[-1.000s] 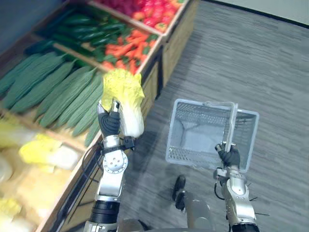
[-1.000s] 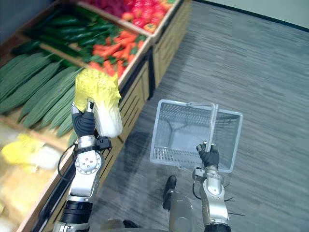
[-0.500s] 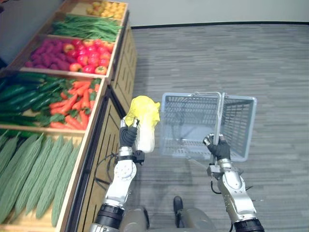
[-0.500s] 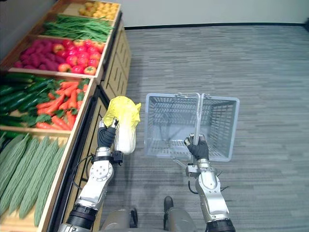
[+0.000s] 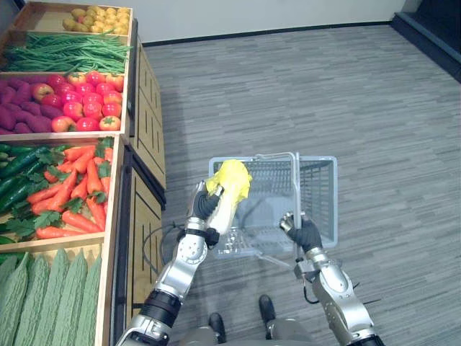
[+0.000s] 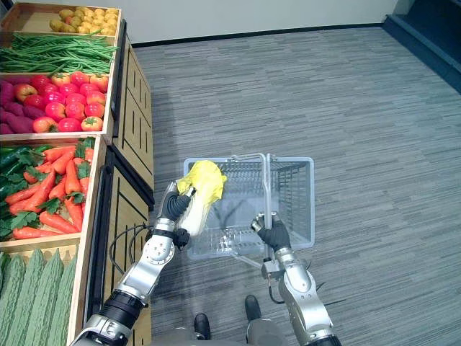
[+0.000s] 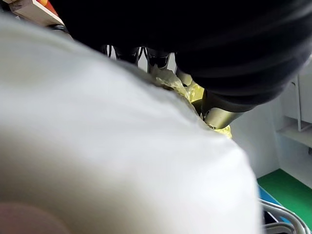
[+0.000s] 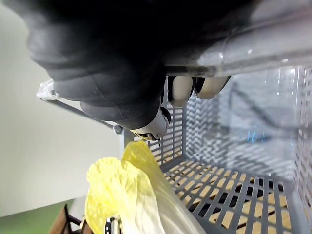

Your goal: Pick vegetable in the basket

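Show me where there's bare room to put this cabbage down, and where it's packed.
The basket floor is bare from wall to wall, on both sides of the handle that the right hand grips. The left hand holds the cabbage at its left rim. Crowded: the crates of carrots and tomatoes, filled edge to edge.

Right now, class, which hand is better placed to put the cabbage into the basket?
Left. The left hand grips the cabbage at the basket rim; the right hand holds the handle.
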{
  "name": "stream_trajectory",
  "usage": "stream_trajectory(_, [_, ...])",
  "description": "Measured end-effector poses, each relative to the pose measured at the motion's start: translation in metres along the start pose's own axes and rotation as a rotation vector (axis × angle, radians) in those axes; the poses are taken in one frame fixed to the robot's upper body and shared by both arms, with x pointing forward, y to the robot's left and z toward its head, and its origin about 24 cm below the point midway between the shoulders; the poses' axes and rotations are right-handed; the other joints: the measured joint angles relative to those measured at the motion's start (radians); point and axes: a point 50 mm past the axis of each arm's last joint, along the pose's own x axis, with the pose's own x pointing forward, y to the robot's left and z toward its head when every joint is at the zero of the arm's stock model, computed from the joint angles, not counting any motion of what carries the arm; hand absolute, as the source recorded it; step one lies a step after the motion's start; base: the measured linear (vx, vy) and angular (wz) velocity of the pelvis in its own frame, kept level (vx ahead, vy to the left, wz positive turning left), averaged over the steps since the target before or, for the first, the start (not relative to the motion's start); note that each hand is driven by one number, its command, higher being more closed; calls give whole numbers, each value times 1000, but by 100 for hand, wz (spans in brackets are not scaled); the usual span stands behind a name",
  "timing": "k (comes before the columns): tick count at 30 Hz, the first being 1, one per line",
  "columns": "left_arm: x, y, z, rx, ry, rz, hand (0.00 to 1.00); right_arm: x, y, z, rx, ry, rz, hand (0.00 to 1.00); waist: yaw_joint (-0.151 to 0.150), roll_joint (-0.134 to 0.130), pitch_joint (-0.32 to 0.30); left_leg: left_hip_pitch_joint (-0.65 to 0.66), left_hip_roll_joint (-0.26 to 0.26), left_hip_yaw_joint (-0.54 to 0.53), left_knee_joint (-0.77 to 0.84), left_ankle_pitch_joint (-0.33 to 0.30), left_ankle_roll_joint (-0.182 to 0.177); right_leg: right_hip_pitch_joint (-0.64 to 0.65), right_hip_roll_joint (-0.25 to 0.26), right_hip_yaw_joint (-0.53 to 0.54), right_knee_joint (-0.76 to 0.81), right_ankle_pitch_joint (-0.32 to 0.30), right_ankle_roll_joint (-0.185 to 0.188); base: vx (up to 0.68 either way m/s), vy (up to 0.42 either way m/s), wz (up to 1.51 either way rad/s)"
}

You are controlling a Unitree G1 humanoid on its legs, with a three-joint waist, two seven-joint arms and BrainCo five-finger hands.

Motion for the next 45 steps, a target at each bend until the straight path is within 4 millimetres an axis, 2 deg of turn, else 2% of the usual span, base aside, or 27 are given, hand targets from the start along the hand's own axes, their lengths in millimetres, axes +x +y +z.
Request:
stream_trajectory(6, [2, -13, -20, 91, 81, -84, 100, -7, 12, -11, 90, 57, 62, 100, 2, -15, -5, -2, -1, 5, -10, 2, 3, -6, 2, 13, -13, 13, 2, -23, 5, -7])
stream_trajectory(9, [8, -16, -28, 126, 114, -113, 100, -10, 21, -17, 146, 87, 100, 100, -6, -24, -5, -6, -1, 7, -12, 2, 3, -7, 1, 15, -23, 19, 3, -6, 2, -1])
stream_trajectory(10, [9, -16, -32, 144, 131, -123, 0, -11, 23, -18, 153, 98, 118, 100, -11, -26, -5, -6, -1, 7, -12, 2, 3, -7, 1, 15, -23, 19, 3, 0, 0, 0])
stream_trajectory(18, [9, -27, -36, 269, 134, -195, 0, -13, 28, -17, 190, 115, 165, 100, -17, -27, -5, 0, -3, 9, -28, 6, 5, -7, 1, 16, -27, 19, 4, 0, 0, 0])
stream_trajectory(23, [2, -43, -33, 335, 101, -274, 0, -12, 31, -14, 192, 100, 179, 100, -21, -27, -5, 7, -6, 7, -33, 9, 10, 2, -4, 13, -31, 20, 4, -3, 2, 1])
stream_trajectory(27, [-2, -52, -35, 343, 118, -315, 0, -10, 40, 0, 216, 35, 219, 100, -31, -28, -4, 12, -9, 1, -43, 17, 12, 7, -8, 4, -34, 20, 5, -20, 6, 7])
stream_trajectory(33, [-3, -53, -32, 326, 112, -310, 0, -6, 47, 3, 242, 11, 221, 100, -17, -28, -4, 13, -10, -1, -45, 21, 13, 10, -10, -3, -34, 20, 5, -9, -2, 3])
stream_trajectory(39, [-10, -54, -28, 286, 98, -291, 0, -4, 27, -1, 171, 11, 82, 100, -17, -28, -5, 29, -10, -9, -48, 21, 13, 30, -10, -11, -42, 20, 5, -3, -2, 2])
stream_trajectory(45, [-13, -40, -2, 148, 7, -162, 0, -6, 3, -5, 27, 20, -80, 100, -16, -28, -5, 42, -13, -28, -78, 39, 9, 39, -11, -26, -50, 20, 5, -4, -11, 7])
